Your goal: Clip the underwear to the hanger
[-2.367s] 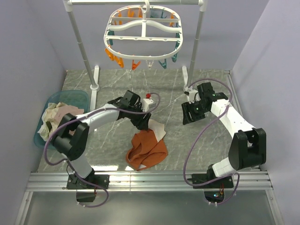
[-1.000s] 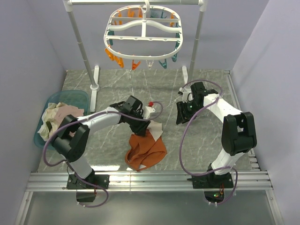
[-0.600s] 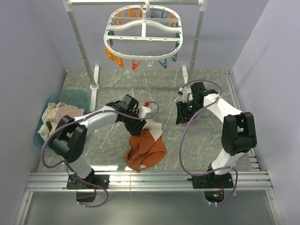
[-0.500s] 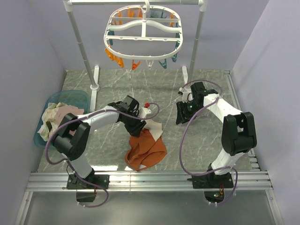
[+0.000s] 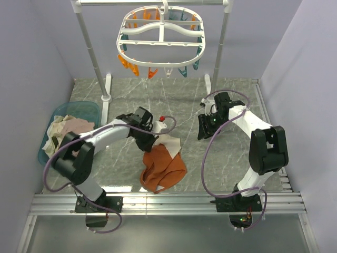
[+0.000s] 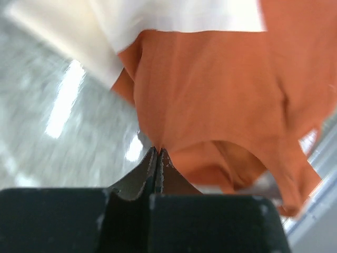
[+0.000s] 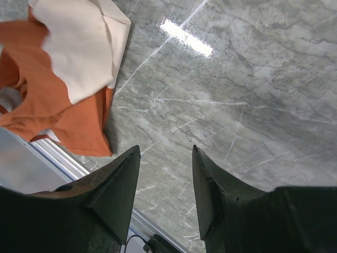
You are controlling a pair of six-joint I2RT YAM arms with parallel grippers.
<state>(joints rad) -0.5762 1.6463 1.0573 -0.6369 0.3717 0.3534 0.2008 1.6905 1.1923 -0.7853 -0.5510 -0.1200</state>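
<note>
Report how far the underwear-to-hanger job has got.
Done: the left gripper is shut on an edge of the underwear. In hand: the pick-up; most of it lies on the table. Left: raise it to the hanger and clip it; no clothespin holds fabric. The right gripper is open, empty.

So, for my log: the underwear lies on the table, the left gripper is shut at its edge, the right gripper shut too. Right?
No: the right gripper is open, as the right wrist view shows. The underwear lies on the table, left gripper shut at its edge.
</note>
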